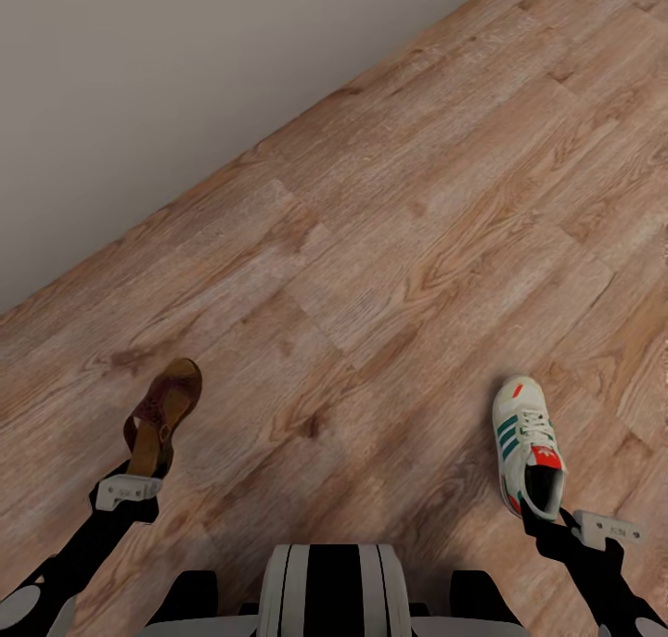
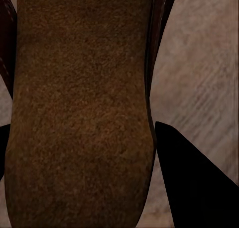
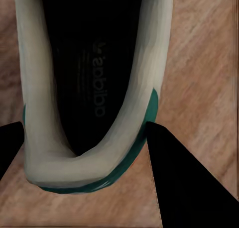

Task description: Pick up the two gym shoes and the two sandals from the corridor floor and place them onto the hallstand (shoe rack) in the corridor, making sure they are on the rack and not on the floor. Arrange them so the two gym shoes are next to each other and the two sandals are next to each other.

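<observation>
I am holding one shoe in each end effector above the corridor floor. My left end effector, at about eight o'clock in the head view, is gripping the heel end of a sandal, whose toe is pointing away toward one o'clock; in the left wrist view the cork-coloured footbed is sitting between my dark fingers, pinched across its width. My right end effector, at about four o'clock, is clamping the heel collar of a gym shoe, and the right wrist view is showing the pale heel rim caught between the fingers. I am judging both as light. The sandal's sole looks stiff, so a heel pinch should carry it, though the toe may droop. The sneaker's padded collar is likely softer and could squash or twist, so I am favouring a firm hold low on the heel. The hallstand is out of view.
</observation>
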